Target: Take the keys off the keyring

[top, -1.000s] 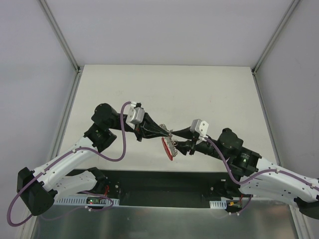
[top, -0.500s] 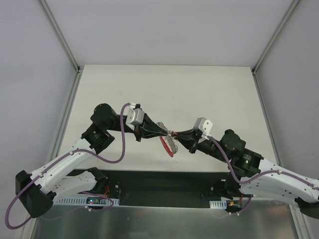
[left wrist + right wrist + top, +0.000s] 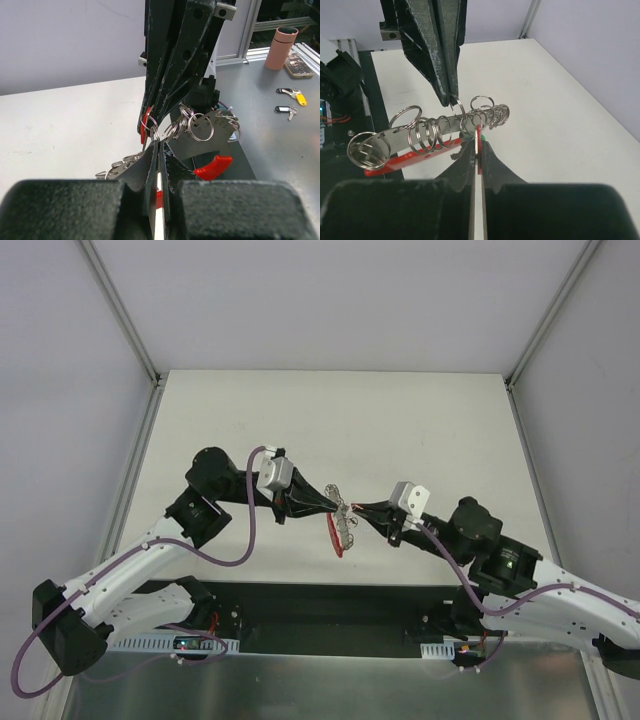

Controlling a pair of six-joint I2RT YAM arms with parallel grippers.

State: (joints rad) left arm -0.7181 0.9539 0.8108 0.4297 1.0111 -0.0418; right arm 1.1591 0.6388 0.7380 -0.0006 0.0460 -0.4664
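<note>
- As the two hands meet tip to tip above the surface (image 3: 420, 430), the keyring (image 3: 343, 514) hangs between them.
- The left hand (image 3: 158, 150) is clenched on one silvery ring at its fingertips.
- The right hand (image 3: 478, 150) is clenched on a thin red piece (image 3: 478, 137); whether it is a key cannot be told.
- The red band (image 3: 336, 538) dangles just below both hands.

Ahead of right gripper (image 3: 358, 508): blocked — left gripper (image 3: 338, 504) and keyring (image 3: 344, 525), tip to tip. Table (image 3: 400, 430) open beside both.
</note>
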